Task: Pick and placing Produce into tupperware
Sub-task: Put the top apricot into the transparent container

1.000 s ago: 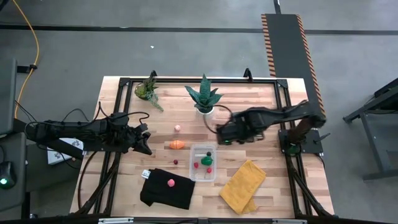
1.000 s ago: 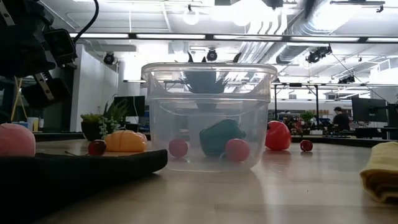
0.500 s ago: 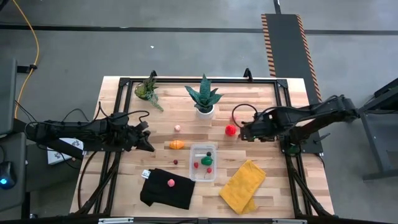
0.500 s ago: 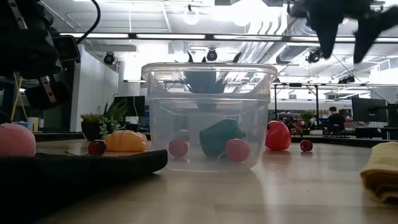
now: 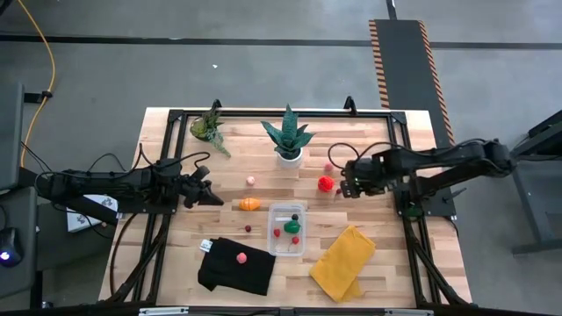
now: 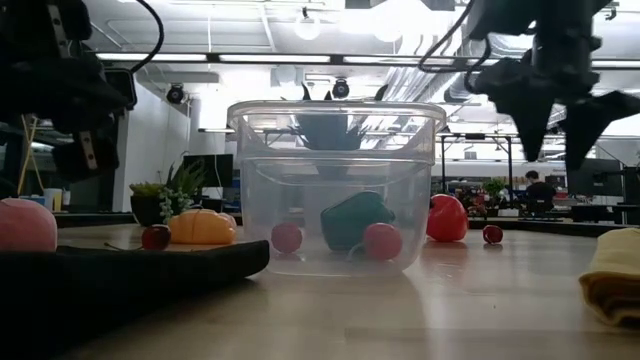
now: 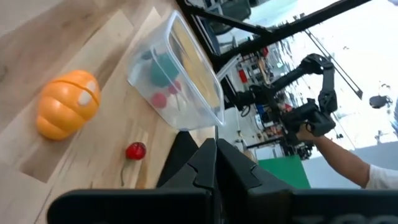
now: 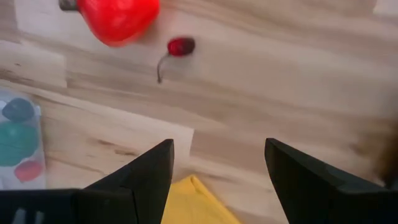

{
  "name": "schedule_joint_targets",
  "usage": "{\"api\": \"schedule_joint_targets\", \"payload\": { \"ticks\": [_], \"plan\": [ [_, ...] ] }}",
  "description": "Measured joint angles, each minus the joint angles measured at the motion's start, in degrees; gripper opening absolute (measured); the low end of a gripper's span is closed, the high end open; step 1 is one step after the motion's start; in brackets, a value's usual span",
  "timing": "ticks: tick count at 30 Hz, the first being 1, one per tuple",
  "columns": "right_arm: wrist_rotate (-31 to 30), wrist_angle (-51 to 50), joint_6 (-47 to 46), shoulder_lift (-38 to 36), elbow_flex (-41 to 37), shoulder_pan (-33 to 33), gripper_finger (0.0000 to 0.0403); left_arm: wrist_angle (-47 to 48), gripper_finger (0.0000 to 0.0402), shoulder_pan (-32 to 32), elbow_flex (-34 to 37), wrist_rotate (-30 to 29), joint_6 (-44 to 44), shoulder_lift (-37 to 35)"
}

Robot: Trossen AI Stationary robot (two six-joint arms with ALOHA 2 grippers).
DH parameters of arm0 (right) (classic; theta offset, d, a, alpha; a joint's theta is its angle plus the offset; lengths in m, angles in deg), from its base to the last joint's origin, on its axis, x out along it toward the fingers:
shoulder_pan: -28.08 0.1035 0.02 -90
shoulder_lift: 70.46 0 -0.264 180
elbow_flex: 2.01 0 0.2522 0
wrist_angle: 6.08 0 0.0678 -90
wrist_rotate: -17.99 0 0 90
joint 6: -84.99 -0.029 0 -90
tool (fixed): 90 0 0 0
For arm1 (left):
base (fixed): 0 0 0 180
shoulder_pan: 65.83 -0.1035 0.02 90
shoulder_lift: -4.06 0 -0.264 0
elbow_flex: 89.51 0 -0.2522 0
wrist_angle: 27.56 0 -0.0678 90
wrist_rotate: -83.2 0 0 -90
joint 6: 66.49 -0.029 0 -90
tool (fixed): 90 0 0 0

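Tupperware, a small clear rectangular plastic container point(image 5: 287, 228), sat mid-table holding a green piece and small red ones. The right gripper point(image 5: 344, 183) hovered with fingers spread and empty, beside the red round toy fruit point(image 5: 326, 183) and a small dark red cherry point(image 8: 180, 46). The left gripper point(image 5: 213, 197), clenched on nothing, reached toward the orange toy vegetable point(image 5: 250, 204).

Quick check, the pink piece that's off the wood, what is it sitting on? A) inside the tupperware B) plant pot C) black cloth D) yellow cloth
C: in the high view the pink piece lies on the black cloth, left of the tupperware and well apart from the yellow cloth.
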Motion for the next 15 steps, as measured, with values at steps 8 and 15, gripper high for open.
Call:
{"api": "schedule_joint_targets", "payload": {
  "ticks": [8, 15],
  "plan": [
    [0.72, 2.96, 12.11, 0.98, 0.6, -7.1, 0.0243, 0.2, 0.0001, 0.0, 0.01, -3.07, 0.02, 0.0],
    [1.36, 4.23, 20.24, 1.0, 0.6, -10.89, 0.0243, 0.26, 0.0001, 0.0, 0.0, -3.5, 0.39, 0.02]
  ]
}}
